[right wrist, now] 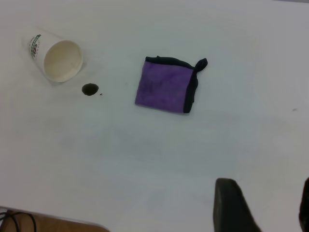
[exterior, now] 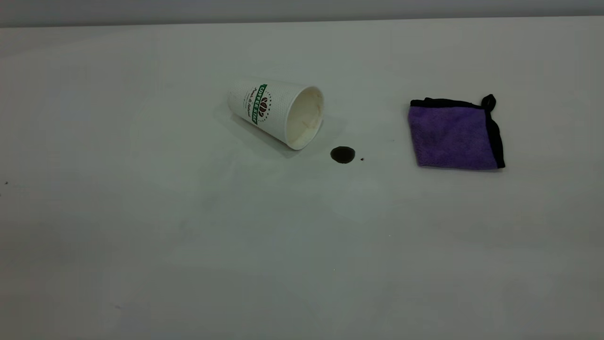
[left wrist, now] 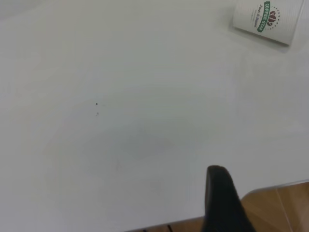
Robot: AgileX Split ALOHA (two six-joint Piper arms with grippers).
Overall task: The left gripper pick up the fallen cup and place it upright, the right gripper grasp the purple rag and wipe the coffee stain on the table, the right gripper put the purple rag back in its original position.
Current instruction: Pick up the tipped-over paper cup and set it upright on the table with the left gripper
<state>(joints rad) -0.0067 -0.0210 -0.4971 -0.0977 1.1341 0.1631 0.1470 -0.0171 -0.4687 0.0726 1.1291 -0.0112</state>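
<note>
The fallen cup [exterior: 278,111] lies on its side on the table [exterior: 141,212], white with a green and brown logo, its cream mouth facing the coffee stain [exterior: 342,154]. The stain is a small dark brown blot just off the rim. The purple rag [exterior: 454,135], edged in black, lies flat to the right. Neither gripper shows in the exterior view. My left gripper [left wrist: 263,186] is over the table's near edge, far from the cup [left wrist: 270,17]; only one black finger [left wrist: 219,193] shows. My right gripper [right wrist: 263,193] is open and empty, well short of the rag [right wrist: 166,86], the stain [right wrist: 90,89] and the cup [right wrist: 58,57].
A tiny dark speck [exterior: 362,159] lies just right of the stain. The table's edge, with brown floor beyond it, shows in the left wrist view [left wrist: 275,191] and in the right wrist view [right wrist: 53,220].
</note>
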